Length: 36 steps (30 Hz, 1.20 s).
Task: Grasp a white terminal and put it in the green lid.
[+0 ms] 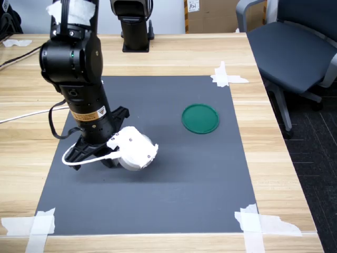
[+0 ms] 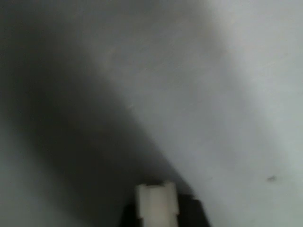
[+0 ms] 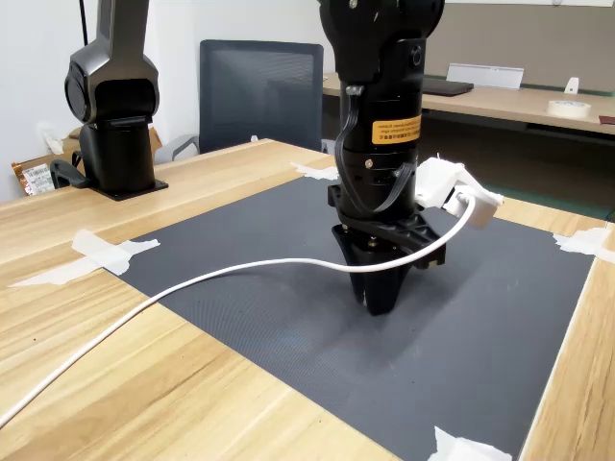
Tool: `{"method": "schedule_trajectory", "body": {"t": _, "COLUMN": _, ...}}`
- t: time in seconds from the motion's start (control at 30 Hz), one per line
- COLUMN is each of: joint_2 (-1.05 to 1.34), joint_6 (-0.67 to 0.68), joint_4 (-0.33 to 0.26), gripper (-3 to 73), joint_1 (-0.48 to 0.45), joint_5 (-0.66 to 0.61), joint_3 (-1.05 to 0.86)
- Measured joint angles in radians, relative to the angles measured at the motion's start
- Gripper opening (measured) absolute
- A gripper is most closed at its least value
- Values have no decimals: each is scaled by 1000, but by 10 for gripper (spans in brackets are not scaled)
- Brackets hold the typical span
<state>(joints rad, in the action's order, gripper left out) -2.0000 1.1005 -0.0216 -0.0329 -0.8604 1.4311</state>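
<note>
The white terminal is showing in the wrist view between dark gripper parts, close over the grey mat; whether it is clamped, cannot tell. The gripper is pointing down at the mat, well apart from the green lid, which is lying empty.

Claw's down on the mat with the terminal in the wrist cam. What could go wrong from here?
1. The white terminal shows only at the frame edge in the blurry wrist view, so whether the claw grips it cannot be told; it may slip on lifting.
2. The green lid lies well away toward the first exterior view's right; a weak hold could drop the piece midway.
3. The white cable loops beside the claw and might snag.
</note>
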Motion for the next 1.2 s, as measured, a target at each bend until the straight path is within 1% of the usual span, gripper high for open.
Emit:
{"method": "schedule_trajectory", "body": {"t": 0.07, "joint_2": 12, "joint_6": 0, "joint_4": -12, "gripper": 82, "joint_1": 0, "joint_5": 6, "joint_3": 0}}
{"method": "schedule_trajectory", "body": {"t": 0.33, "joint_2": 104, "joint_6": 0, "joint_4": -75, "gripper": 82, "joint_1": 0, "joint_5": 13, "joint_3": 0}}
{"method": "schedule_trajectory", "body": {"t": 0.53, "joint_2": 176, "joint_6": 0, "joint_4": -144, "gripper": 82, "joint_1": 0, "joint_5": -44, "joint_3": 0}}
{"method": "schedule_trajectory", "body": {"t": 0.67, "joint_2": 218, "joint_6": 0, "joint_4": -169, "gripper": 82, "joint_1": 0, "joint_5": -74, "joint_3": 0}}
{"method": "schedule_trajectory", "body": {"t": 0.97, "joint_2": 281, "joint_6": 39, "joint_4": -190, "gripper": 82, "joint_1": 2, "joint_5": -107, "joint_3": 0}}
{"method": "schedule_trajectory", "body": {"t": 1.07, "joint_2": 287, "joint_6": 43, "joint_4": -170, "gripper": 82, "joint_1": 25, "joint_5": -123, "joint_3": -1}}
{"method": "schedule_trajectory", "body": {"t": 1.2, "joint_2": 299, "joint_6": 20, "joint_4": -127, "gripper": 82, "joint_1": 81, "joint_5": -134, "joint_3": -15}}
